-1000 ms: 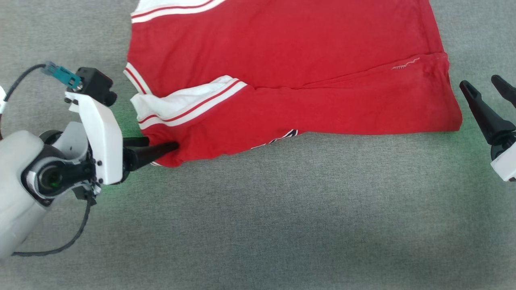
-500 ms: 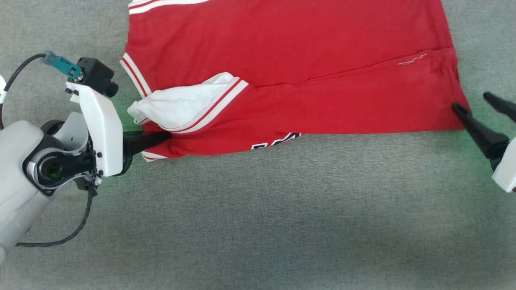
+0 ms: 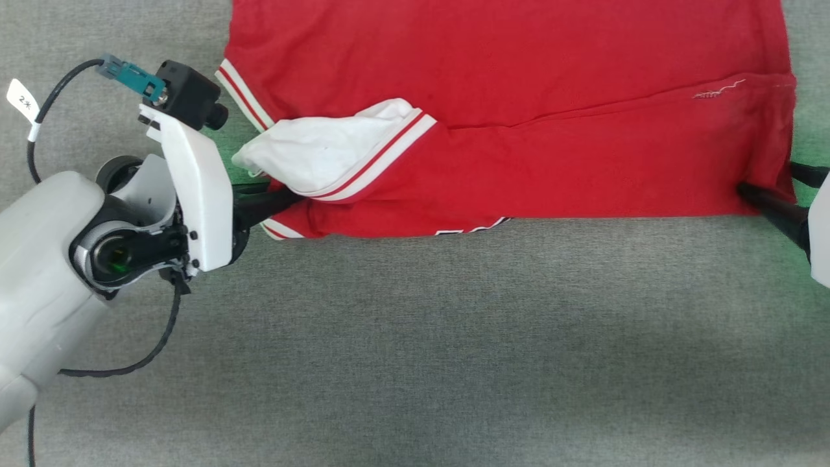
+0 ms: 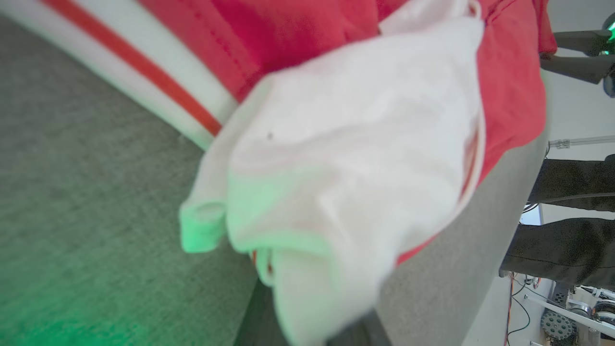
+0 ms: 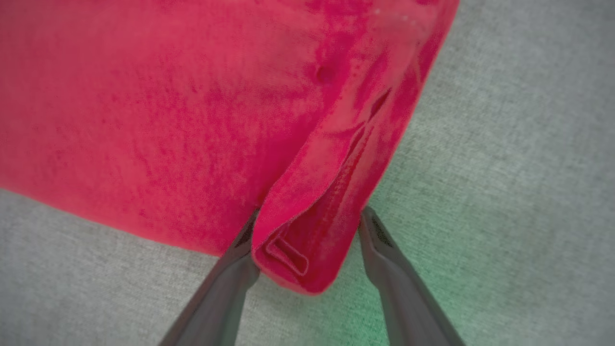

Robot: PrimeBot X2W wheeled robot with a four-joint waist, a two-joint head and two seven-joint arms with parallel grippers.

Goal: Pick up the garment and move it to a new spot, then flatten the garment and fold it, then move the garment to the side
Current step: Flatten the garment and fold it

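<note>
The garment (image 3: 519, 97), a red jersey, lies folded across the far side of the grey cloth surface (image 3: 454, 357). A strip of black and white lettering (image 3: 473, 228) peeks out at its near edge. My left gripper (image 3: 288, 198) is shut on the garment's near left edge, with a white striped sleeve (image 3: 324, 152) bunched over it. In the left wrist view that sleeve (image 4: 346, 158) hangs over and hides the fingers. My right gripper (image 3: 768, 179) stands open around the near right corner. In the right wrist view its fingers (image 5: 230, 274) flank a rolled fold of red hem (image 5: 307, 240).
The grey surface stretches wide toward the near side. A black cable (image 3: 149, 353) loops below my left wrist. In the left wrist view a person's legs in dark trousers (image 4: 562, 240) stand past the table edge, and my right gripper's fingers (image 4: 576, 53) show at the upper right.
My left gripper has shut on the garment's left edge, bunching the white sleeve. My right gripper has moved in around the right corner. The head camera has shifted.
</note>
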